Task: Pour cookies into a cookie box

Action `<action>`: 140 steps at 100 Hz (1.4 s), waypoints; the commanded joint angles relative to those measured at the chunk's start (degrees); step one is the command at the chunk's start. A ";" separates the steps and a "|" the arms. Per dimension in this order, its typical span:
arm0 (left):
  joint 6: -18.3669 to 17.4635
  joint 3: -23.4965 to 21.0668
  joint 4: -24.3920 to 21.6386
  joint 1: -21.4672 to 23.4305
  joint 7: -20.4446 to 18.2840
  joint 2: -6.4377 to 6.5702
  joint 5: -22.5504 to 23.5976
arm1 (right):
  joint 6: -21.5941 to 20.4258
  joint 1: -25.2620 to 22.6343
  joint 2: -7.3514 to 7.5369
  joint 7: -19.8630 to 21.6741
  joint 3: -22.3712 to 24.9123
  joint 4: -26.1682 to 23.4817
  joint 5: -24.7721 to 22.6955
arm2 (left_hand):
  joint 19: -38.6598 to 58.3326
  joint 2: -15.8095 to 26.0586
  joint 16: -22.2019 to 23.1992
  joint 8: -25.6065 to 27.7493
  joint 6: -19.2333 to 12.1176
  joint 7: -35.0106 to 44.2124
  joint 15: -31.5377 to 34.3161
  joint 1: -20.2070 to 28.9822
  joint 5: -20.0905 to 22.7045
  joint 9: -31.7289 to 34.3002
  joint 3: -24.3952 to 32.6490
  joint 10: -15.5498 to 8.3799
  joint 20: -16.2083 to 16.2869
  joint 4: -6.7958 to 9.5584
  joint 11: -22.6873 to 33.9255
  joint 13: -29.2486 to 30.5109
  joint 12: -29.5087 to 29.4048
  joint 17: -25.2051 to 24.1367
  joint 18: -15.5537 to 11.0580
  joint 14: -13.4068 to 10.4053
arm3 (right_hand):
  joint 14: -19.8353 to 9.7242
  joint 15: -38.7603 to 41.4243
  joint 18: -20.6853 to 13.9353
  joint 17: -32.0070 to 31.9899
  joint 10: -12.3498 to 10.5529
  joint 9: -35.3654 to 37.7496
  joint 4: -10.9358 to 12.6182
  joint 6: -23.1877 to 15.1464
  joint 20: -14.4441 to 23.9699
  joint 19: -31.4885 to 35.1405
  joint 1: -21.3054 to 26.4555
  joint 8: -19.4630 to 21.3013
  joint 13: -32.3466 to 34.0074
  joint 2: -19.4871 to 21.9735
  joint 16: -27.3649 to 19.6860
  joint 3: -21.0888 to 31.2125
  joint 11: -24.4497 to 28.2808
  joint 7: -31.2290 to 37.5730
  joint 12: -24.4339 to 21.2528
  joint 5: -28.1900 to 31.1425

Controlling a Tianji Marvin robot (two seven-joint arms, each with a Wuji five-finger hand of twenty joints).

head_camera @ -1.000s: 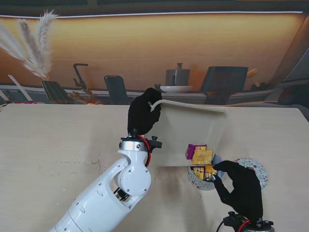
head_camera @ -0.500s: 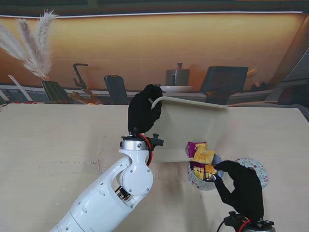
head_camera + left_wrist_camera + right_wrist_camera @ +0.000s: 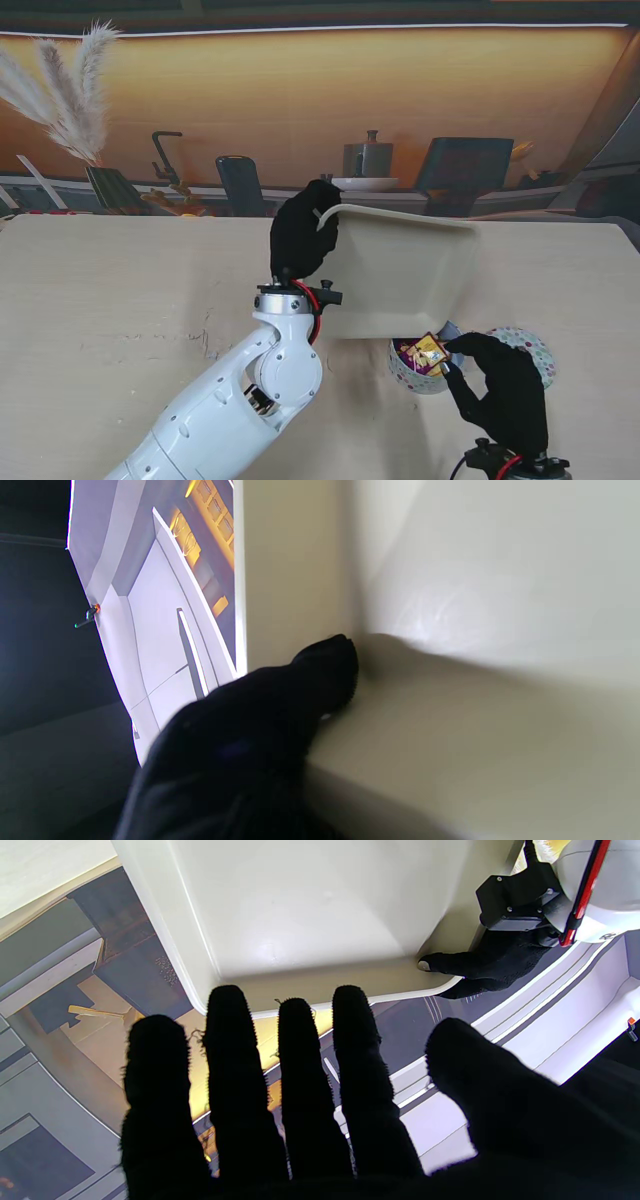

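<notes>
From the stand camera I see my left hand (image 3: 303,235), black-gloved, clamped on the far left corner of a cream rectangular plastic tray (image 3: 400,275), which it holds steeply tilted above the pale wooden table (image 3: 100,300); the tray's lowest corner points toward five o'clock and hangs just over the small round patterned cookie box (image 3: 420,365). The left wrist camera shows one fingertip (image 3: 330,667) pressed against the tray's inner wall at the corner, so the fingers are pinching the rim, though I cannot see how the remaining fingers sit. Wrapped cookies in yellow and purple packets (image 3: 428,351) lie in the open box, the topmost one poking above its rim right beneath the tray's edge. The box stands on the table at about five o'clock from the tray's middle. My right hand (image 3: 500,385), also black-gloved, sits at the box's three o'clock side, its fingertips touching or very near the rim; whether it truly grips the box I cannot tell. The right wrist camera shows its four fingers (image 3: 295,1075) straight and side by side with narrow gaps, thumb apart. A round patterned lid (image 3: 533,350) lies flat just to the right of the box, partly behind that hand.
</notes>
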 commanded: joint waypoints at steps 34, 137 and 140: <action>0.05 -3.09 -5.38 2.07 -2.23 0.04 -3.02 | -0.02 -0.03 -0.19 1.05 -0.31 -0.19 0.17 | 2.96 10.59 -1.36 1.80 -2.16 8.44 0.47 2.39 5.33 5.91 7.90 -4.07 -0.10 4.71 12.17 1.64 1.80 0.77 0.31 -1.42 | 1.54 0.08 0.86 -0.52 0.16 0.55 1.12 -0.53 -0.28 -0.14 -1.11 1.14 -0.66 0.49 0.13 0.28 -0.01 -1.01 -0.05 0.50; 18.71 -26.66 -9.27 8.84 -20.83 3.78 -29.13 | 1.37 1.66 0.24 4.27 -1.46 0.44 0.54 | 0.11 10.62 0.31 0.96 -0.48 6.01 -0.84 3.27 5.48 5.21 6.62 -2.45 1.63 3.93 9.07 -1.13 3.33 -3.31 1.00 1.97 | 1.66 0.09 0.88 -0.54 0.13 0.67 1.11 -0.56 -0.31 -0.16 -1.16 1.14 -0.58 0.49 0.12 0.18 -0.11 -1.07 -0.10 0.57; 18.46 -26.74 -8.10 8.56 -20.50 3.63 -29.41 | 1.44 1.71 0.26 4.41 -1.50 0.46 0.56 | 0.00 10.57 0.77 0.99 -0.48 5.99 0.16 3.31 5.48 5.23 6.61 -2.34 1.80 3.91 8.99 -0.76 3.42 -3.45 1.00 2.06 | 1.62 0.09 0.89 -0.56 0.23 0.70 1.11 -0.56 -0.32 -0.17 -1.15 1.14 -0.58 0.45 0.12 0.17 -0.11 -1.08 -0.10 0.57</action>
